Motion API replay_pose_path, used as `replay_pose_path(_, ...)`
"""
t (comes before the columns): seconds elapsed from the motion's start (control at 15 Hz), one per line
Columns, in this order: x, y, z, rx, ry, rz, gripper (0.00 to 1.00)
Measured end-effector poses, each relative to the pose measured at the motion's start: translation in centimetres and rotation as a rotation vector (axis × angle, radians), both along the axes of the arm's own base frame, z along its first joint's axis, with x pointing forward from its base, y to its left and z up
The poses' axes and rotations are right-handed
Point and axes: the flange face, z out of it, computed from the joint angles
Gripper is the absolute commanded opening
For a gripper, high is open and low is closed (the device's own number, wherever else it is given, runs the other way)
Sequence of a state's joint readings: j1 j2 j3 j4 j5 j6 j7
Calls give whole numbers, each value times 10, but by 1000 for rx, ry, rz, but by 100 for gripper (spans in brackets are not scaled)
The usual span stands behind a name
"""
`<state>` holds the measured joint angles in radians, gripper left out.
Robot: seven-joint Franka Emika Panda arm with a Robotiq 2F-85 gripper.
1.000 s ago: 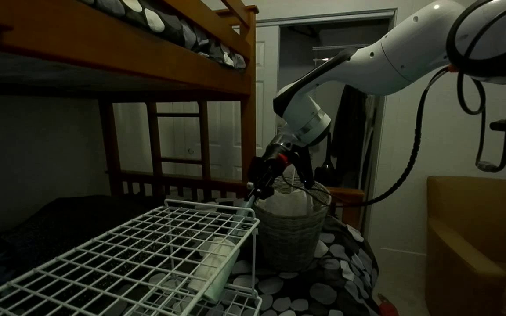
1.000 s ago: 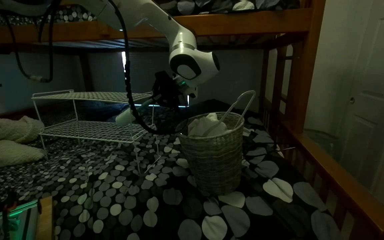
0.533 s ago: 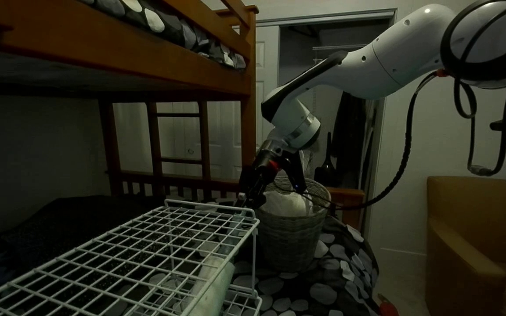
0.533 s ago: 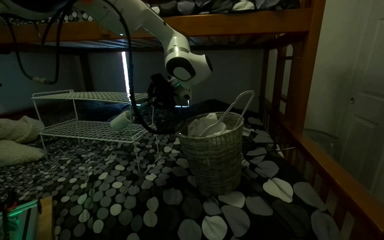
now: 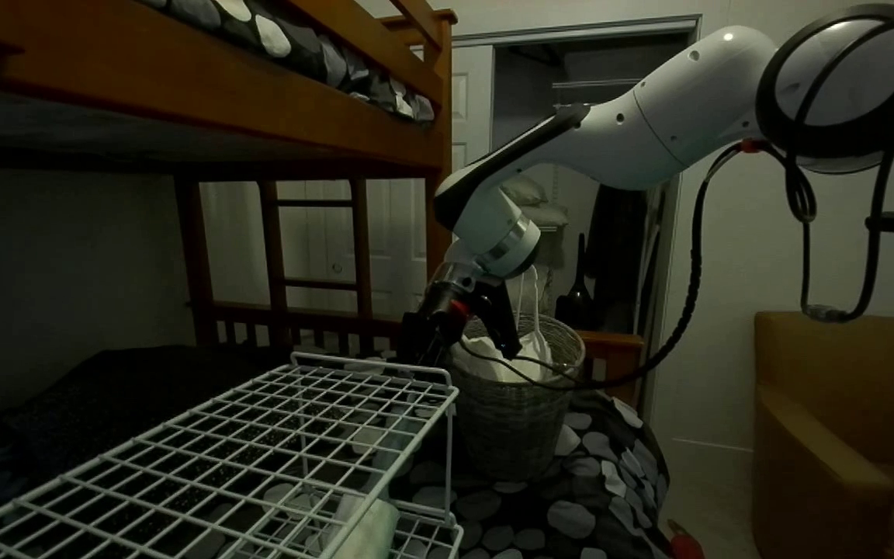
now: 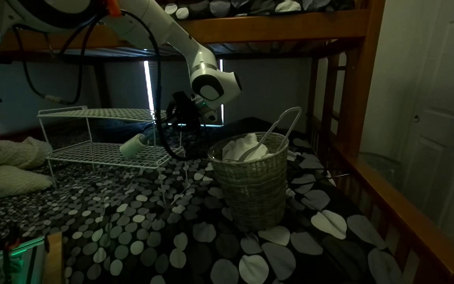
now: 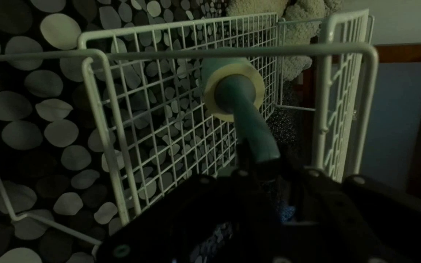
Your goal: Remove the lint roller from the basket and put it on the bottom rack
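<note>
Holding roller (image 6: 133, 146), top rack (image 6: 108, 114) above, basket (image 6: 252, 185) near

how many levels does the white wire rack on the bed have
2: the top rack, and the bottom rack beneath it, with the head of the lint roller between them. No third level shows in any view.

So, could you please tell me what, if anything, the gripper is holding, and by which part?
The gripper holds the lint roller by its teal handle, near the end farthest from the pale roll.
</note>
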<state>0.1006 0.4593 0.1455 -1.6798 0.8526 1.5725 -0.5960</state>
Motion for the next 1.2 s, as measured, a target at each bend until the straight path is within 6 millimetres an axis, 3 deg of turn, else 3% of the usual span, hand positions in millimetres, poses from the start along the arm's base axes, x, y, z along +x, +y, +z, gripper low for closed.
replay_pose_path(0.73,11,4,-22,-29,172,14,5)
replay_pose_path(1.0,8,17,-38,-36,263,56,5)
replay_pose_path(1.2,9,33,-28,-70,282,47,5)
